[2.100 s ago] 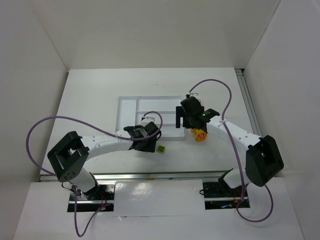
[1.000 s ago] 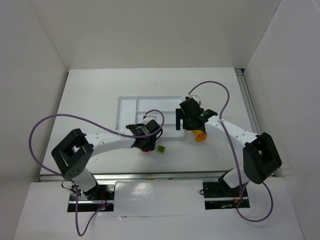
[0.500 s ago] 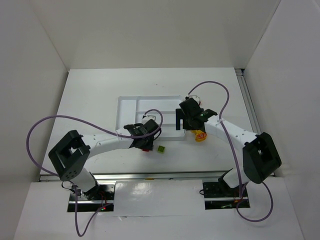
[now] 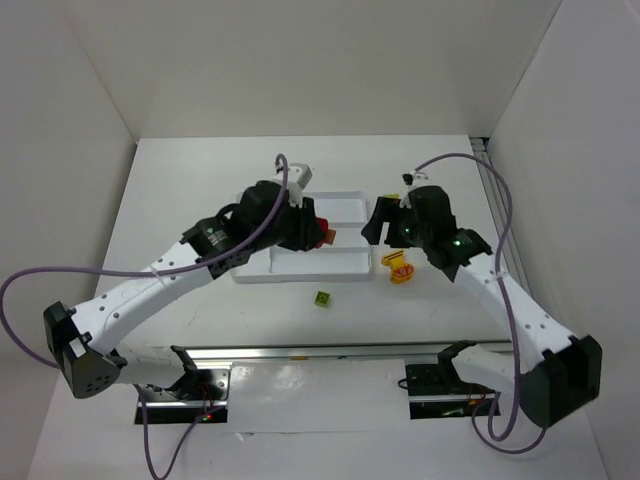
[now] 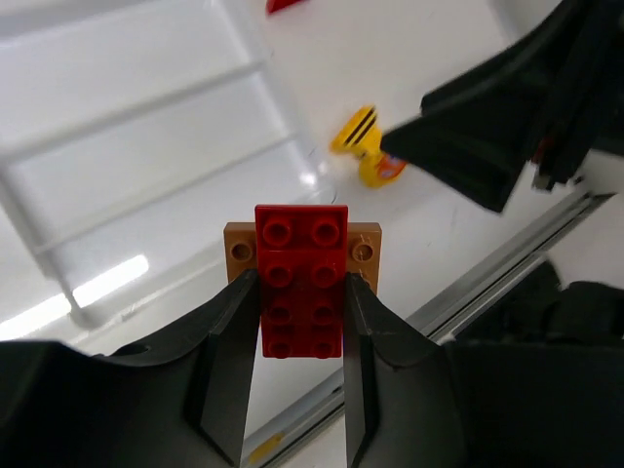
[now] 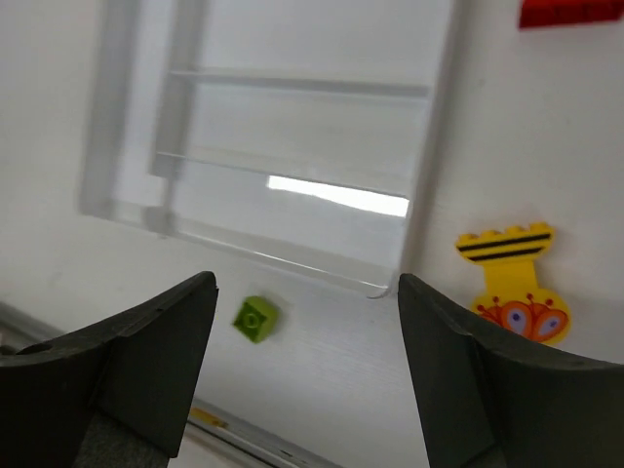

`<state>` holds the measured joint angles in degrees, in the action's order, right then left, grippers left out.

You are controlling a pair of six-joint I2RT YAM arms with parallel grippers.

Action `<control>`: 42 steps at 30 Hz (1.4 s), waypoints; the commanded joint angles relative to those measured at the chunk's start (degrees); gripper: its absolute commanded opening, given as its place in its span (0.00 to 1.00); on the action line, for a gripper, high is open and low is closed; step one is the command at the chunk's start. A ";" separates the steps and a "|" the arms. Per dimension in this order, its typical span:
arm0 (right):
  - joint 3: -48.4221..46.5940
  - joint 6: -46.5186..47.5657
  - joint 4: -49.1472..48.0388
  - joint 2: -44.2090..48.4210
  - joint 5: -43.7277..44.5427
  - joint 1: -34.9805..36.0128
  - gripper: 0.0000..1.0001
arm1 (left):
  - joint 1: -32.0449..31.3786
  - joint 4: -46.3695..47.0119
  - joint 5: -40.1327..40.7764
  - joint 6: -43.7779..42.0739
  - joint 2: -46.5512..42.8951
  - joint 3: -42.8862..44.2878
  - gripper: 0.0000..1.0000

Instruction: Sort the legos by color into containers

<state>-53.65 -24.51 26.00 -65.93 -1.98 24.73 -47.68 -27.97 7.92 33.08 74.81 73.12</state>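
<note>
My left gripper (image 5: 302, 292) is shut on a red lego (image 5: 300, 278) that has an orange-brown plate (image 5: 367, 248) stuck beneath it. In the top view this held red lego (image 4: 322, 233) hangs above the white tray (image 4: 345, 264), whose containers (image 5: 146, 146) show no bricks in what I can see. My right gripper (image 4: 385, 225) hovers open and empty just right of the tray, above the table. A lime green lego (image 4: 322, 298) lies in front of the tray. The same green lego (image 6: 255, 319) shows in the right wrist view.
A yellow crowned figure piece (image 4: 400, 268) lies on the table right of the tray's front corner. Another red lego (image 6: 570, 12) lies beyond it, right of the tray. A metal rail (image 4: 320, 350) runs along the near table edge.
The left gripper shut on the red lego at the tray's front, then lifted it up and back over the tray. The right arm rose.
</note>
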 commanded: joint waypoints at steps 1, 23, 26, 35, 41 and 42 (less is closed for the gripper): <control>-0.49 0.18 -7.79 6.60 -13.12 -0.56 0.81 | 3.64 4.14 -8.25 -4.77 1.03 3.69 0.00; 2.06 -11.26 -25.65 3.27 -24.21 3.39 0.64 | 6.20 6.34 -12.23 -3.73 5.35 8.00 0.00; 2.06 -11.26 -26.70 3.27 -23.69 3.39 0.56 | 6.20 6.34 -12.23 -3.73 5.35 7.48 0.00; 3.20 -10.56 -26.88 2.65 -23.07 3.39 0.22 | 6.20 6.87 -14.60 -3.73 4.83 6.95 0.00; 2.67 -9.94 -23.72 2.65 -19.22 3.39 0.00 | 6.81 6.87 -14.08 -3.73 4.82 6.42 0.00; 2.15 -9.33 -21.89 3.17 -18.16 3.39 0.00 | 7.42 6.87 -14.08 -3.73 4.82 6.42 0.00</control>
<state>-50.04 -35.70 2.46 -63.16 -24.05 27.99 -41.17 -23.68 -4.51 29.95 80.66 79.13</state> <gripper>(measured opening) 0.065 0.456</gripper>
